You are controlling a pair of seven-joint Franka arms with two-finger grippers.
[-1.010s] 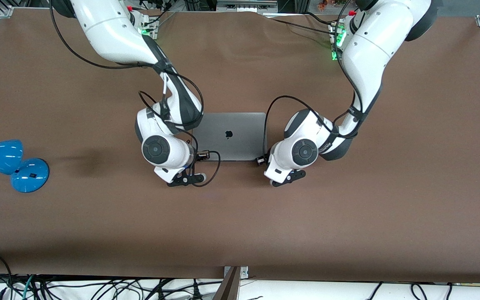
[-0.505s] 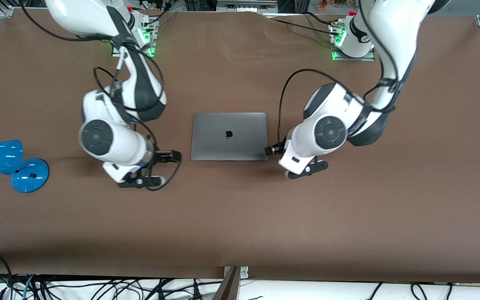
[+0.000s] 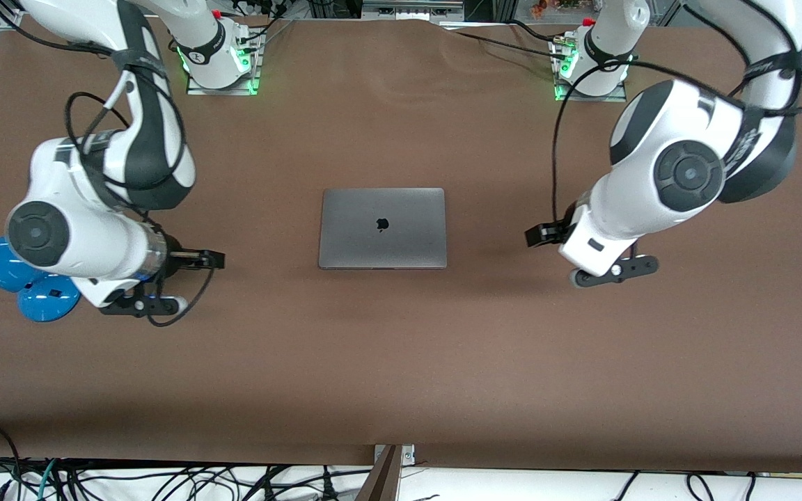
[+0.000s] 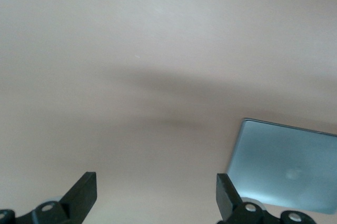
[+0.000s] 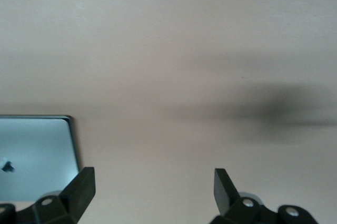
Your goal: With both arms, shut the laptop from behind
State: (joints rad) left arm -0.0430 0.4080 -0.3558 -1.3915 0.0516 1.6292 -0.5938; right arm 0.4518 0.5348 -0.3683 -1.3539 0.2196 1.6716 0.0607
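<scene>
Both arms have swung outward from the laptop (image 3: 382,227) since a moment ago, when their grippers sat close at its two side edges; each now hangs over bare table well clear of it. The right arm (image 3: 105,202) bends down from its base and folds toward its own end of the table, its wrist above the blue desk lamp (image 3: 14,271). The right gripper (image 3: 199,259) points nearly straight down, over the brown table (image 3: 401,362) between lamp and laptop. In the right wrist view its fingers (image 5: 79,187) stand wide apart with nothing between them and touch nothing. The left arm (image 3: 686,167) arches from its base toward its own end of the table. The left gripper (image 3: 539,235) also points nearly straight down, over open tabletop. Its fingers (image 4: 81,195) are likewise spread wide and empty.

The laptop lies shut and flat at the middle of the table, between the two grippers and apart from both. Its grey lid faces up, with the dark apple logo (image 3: 382,223) at the centre. A corner of the lid shows in each wrist view (image 4: 287,166) (image 5: 34,155).
</scene>
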